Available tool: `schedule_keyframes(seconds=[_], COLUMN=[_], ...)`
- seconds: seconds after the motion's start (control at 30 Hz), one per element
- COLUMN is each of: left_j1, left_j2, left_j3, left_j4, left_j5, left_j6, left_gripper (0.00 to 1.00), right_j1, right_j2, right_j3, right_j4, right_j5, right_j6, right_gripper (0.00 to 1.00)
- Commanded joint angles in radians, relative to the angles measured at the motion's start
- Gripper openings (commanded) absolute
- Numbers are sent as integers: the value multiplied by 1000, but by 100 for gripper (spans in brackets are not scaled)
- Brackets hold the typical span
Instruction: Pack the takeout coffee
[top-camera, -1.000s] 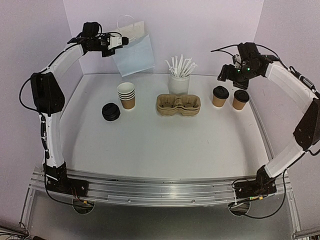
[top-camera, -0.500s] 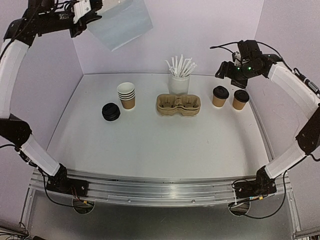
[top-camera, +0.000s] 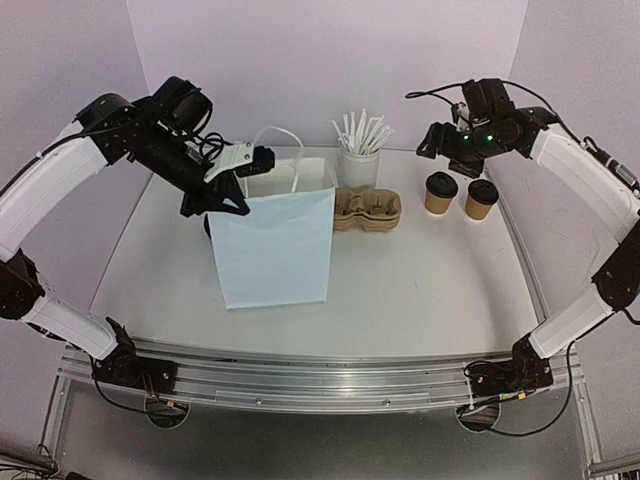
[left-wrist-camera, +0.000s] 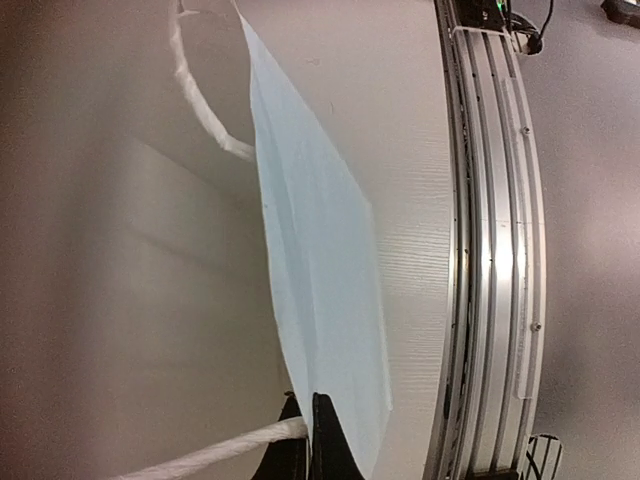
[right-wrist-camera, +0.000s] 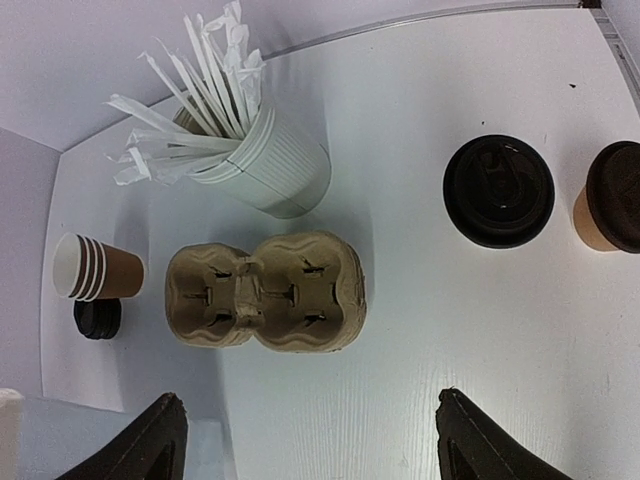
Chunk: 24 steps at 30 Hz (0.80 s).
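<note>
Two lidded brown cups stand at the back right, also in the right wrist view. The tan cup carrier lies left of them, empty. A stack of brown cups and a pile of black lids show only in the right wrist view; the bag hides them from above. My left gripper is shut on the top edge of the white paper bag, beside its rope handle. My right gripper hangs open, high above the carrier's near side.
A white cup of white sticks stands right behind the carrier. The bag stands upright on the table's left middle, its right edge overlapping the carrier's left end in the top view. The metal rail runs along the near edge.
The left arm carried the bag from the back wall, up, then down onto the table in front of the cup stack and lids. The right gripper drifted slightly left.
</note>
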Motion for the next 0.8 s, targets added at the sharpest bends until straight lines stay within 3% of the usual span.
schedule_keyframes(seconds=[0.0,0.3,0.6,0.67,0.77], left_j1=[-9,-15,-24,-24,-25], left_j2=[-73,-121,-134,-136,-145], left_j3=[-67,-253,-345,-338,-302], left_j4=[138,215,243,227,221], left_j5=[-25,129,141,153,142], left_j6=[-22,108,190,194,164], left_gripper=[0,0,1,19,53], right_j1=[29,74,190,217,247], right_j2=[13,54,133,171,254], right_j3=[21,35,98,116,160], right_j4=[17,31,33,33,34], right_j5=[35,42,186,219,252], right_j6=[14,18,52,65,84], right_gripper=[81,81,77,74,67])
